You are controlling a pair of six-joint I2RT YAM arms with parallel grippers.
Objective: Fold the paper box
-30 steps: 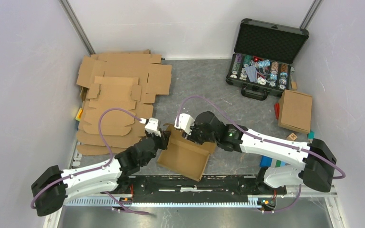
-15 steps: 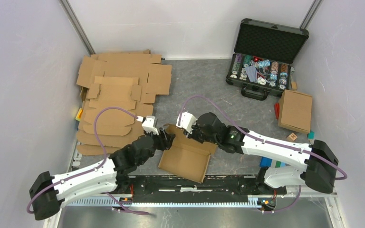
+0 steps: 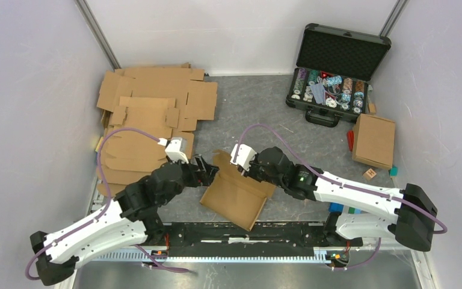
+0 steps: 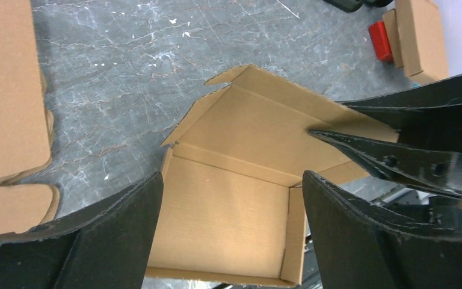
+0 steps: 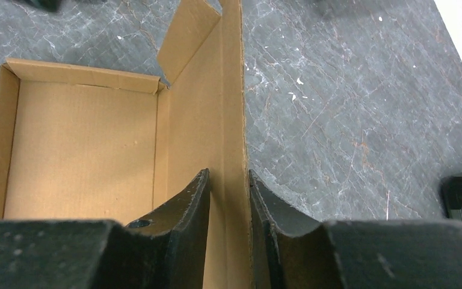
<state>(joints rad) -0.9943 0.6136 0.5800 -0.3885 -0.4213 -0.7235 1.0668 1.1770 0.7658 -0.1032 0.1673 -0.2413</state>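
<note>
Top external view: the paper box [image 3: 234,194] lies open side up near the middle of the desk's [image 3: 258,108] near edge, set a little askew to that edge.
Long axis: the tray's [image 4: 222,223] longer side is judged to run across the desk from left to right, with the right end slanting toward the near edge.
Lid panel: a tall lid panel [image 5: 225,90] rises from the tray's far side. A small side flap [image 5: 186,36] is carried at its left end.
Right jaws: they are narrowed onto the lid panel's free edge. One finger [image 5: 180,211] is pressed on the inner face and the other on the outer face, so the panel is held raised.
Left jaws: they are spread wide, and nothing is held or seen to be touched. In the left wrist view the tray is framed between the two fingers [image 4: 114,241].
Direction from left jaws: the box lies just ahead of them, toward the desk's right side. The tray's far left corner and the side flap are closest.
Nearer arm: the right arm [image 3: 355,192] is already occupied with the panel. The left arm [image 3: 96,226] is free and sits just beside the box's left end.
Coming move: the left-end flap or wall is judged to fall to the left jaws. They would have to be brought in from the left, across the short side.
</note>
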